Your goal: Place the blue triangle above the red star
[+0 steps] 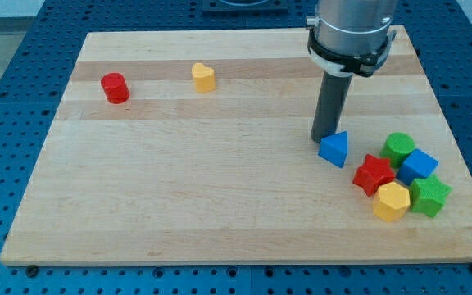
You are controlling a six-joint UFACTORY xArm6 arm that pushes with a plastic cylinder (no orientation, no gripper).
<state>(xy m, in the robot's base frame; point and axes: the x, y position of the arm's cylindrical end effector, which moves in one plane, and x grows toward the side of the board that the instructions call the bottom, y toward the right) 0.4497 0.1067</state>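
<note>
The blue triangle (334,149) lies on the wooden board (220,188) at the view's right. The red star (374,174) sits just below and to the right of it, a small gap between them. My tip (325,137) rests on the board right at the triangle's upper left edge, touching or nearly touching it. The dark rod rises from there to the grey arm at the view's top.
A cluster sits around the red star: a green cylinder (398,147), a blue cube (418,165), a green star (428,196) and a yellow hexagon (392,201). A red cylinder (115,88) and a yellow heart (204,78) lie at the upper left.
</note>
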